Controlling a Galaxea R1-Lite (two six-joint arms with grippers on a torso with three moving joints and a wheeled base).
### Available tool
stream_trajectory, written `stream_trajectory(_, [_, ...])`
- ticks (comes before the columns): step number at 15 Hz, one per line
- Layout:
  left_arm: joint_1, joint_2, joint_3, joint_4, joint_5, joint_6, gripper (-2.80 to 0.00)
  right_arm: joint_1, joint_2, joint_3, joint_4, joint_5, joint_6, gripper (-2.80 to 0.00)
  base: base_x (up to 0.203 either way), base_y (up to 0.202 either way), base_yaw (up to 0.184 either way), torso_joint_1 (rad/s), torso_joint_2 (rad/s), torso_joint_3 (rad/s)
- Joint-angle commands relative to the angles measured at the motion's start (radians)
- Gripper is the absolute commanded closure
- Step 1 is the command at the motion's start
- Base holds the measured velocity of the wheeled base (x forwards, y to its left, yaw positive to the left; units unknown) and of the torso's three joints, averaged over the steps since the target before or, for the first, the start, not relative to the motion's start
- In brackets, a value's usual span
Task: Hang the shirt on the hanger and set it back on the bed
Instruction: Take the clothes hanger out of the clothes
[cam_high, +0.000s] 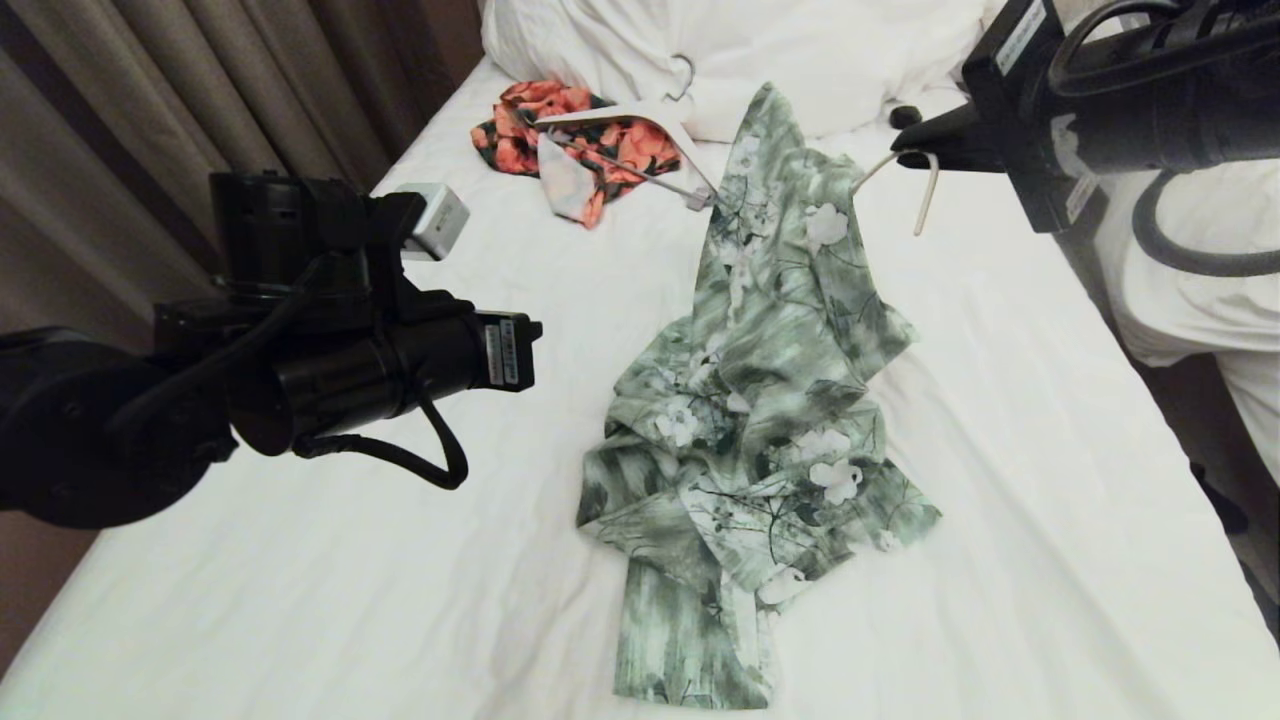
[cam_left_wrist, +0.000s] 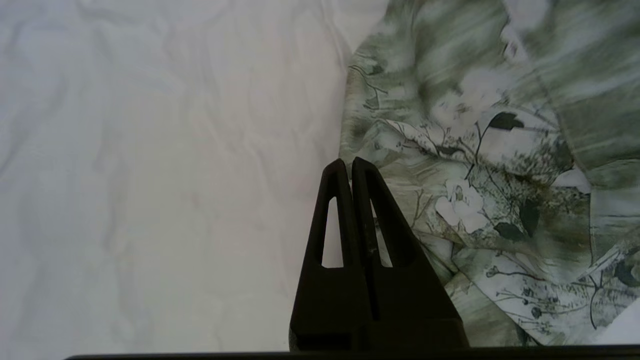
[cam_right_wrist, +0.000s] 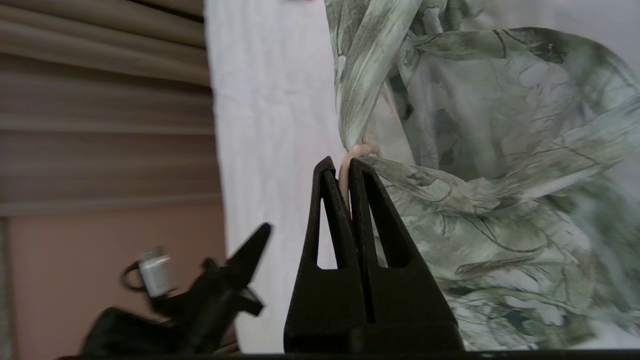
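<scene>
Shirt (cam_high: 760, 400) hangs from the hanger (cam_high: 925, 185), lower half crumpled on the bed (cam_high: 1050, 500). Right tool (cam_high: 910, 140) clamps the hanger's hook; left tool (cam_left_wrist: 350, 167) hovers closed, empty, beside the shirt.

Beyond my reach, toward the head of the sheet, lies an orange-red floral garment (cam_high: 570, 140), crumpled, with a thick white hanger (cam_high: 640, 130) resting across it; its metal hook (cam_high: 683, 75) points toward the big white pillows (cam_high: 760, 50). A small grey-white camera on my left arm shows near the sheet's left edge. Brown pleated curtains (cam_high: 200, 90) hang past that edge. On my far right, a heap of white bedding (cam_high: 1200, 300) shows on a separate surface.
</scene>
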Motion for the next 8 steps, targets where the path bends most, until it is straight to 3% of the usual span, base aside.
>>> stream_trajectory(1, [-0.012,-0.001,0.004,-0.002,0.000,-0.002,0.00,0.002,-0.024,-0.003,-0.019,0.009,0.006,0.00,0.000,0.000,0.000,0.000,0.00,0.000])
stream_trajectory(8, [-0.105,-0.053,0.030,-0.002,0.008,-0.002,0.00,0.005,-0.049,-0.005,-0.079,0.034,0.053,0.00,0.000,0.000,0.000,0.000,0.00,0.000])
